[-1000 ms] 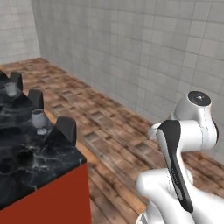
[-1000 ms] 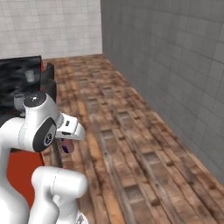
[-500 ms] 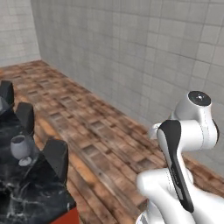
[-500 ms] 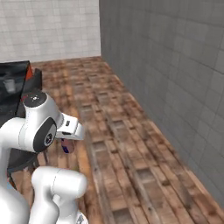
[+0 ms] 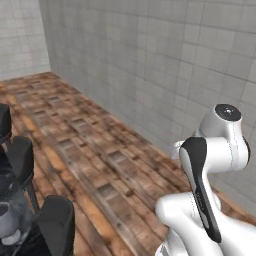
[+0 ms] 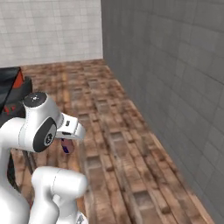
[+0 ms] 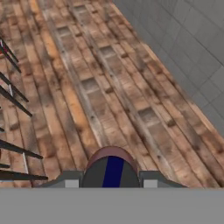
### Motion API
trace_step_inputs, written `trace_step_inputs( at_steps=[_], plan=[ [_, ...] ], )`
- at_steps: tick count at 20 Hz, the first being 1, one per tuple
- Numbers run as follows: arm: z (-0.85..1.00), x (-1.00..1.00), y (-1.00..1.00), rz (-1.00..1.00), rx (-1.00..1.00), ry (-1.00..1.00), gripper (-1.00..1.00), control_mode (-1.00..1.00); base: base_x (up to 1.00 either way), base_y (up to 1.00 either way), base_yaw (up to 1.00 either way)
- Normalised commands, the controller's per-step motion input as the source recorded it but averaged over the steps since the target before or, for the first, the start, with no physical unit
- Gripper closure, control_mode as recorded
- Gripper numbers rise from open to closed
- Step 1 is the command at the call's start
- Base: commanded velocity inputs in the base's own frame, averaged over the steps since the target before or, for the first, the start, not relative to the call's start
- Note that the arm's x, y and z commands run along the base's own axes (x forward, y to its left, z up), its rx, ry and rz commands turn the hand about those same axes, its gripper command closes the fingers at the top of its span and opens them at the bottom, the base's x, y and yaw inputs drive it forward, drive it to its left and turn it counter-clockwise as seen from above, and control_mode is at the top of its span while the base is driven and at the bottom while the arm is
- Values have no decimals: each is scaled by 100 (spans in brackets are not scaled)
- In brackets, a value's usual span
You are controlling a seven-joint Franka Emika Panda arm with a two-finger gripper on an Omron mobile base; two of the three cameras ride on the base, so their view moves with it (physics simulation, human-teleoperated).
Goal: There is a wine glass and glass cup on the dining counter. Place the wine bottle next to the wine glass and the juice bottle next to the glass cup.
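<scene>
My gripper (image 7: 113, 177) is shut on the juice bottle (image 7: 112, 168), a small pink-red bottle whose dark end with a blue stripe faces the hand camera. In the right base view the juice bottle (image 6: 66, 146) hangs under the white hand, above the wooden floor. The dining counter (image 6: 9, 83) shows as a black top with a red corner at the far left. A clear greyish glass with a rounded bowl, which looks like the wine glass (image 5: 5, 223), stands at the lower left edge, partly cut off. The wine bottle and the glass cup are out of view.
Dark stool backs (image 5: 21, 156) (image 5: 56, 221) stand along the counter's edge at the lower left. Thin dark stool legs (image 7: 13, 101) cross the left of the hand view. A grey tiled wall (image 6: 175, 87) runs along the right, with wooden floor (image 5: 100, 150) between it and the counter.
The whole picture has shifted: the base has moved, and the counter, stools and glass have slid toward the left edges. The juice bottle stays in the shut gripper.
</scene>
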Motion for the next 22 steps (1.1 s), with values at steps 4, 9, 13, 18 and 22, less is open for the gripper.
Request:
trace_step_inputs(
  at_steps=[4, 9, 13, 18, 22],
  plan=[
    [0, 0, 0, 0, 0, 0, 100, 100, 92, -17, 10],
    [0, 0, 0, 0, 0, 0, 100, 100, 91, -13, 16],
    [0, 0, 0, 0, 0, 0, 100, 100, 89, -9, 23],
    [0, 0, 0, 0, 0, 0, 100, 100, 88, -8, 25],
    [0, 0, 0, 0, 0, 0, 100, 100, 84, -6, 33]
  ],
)
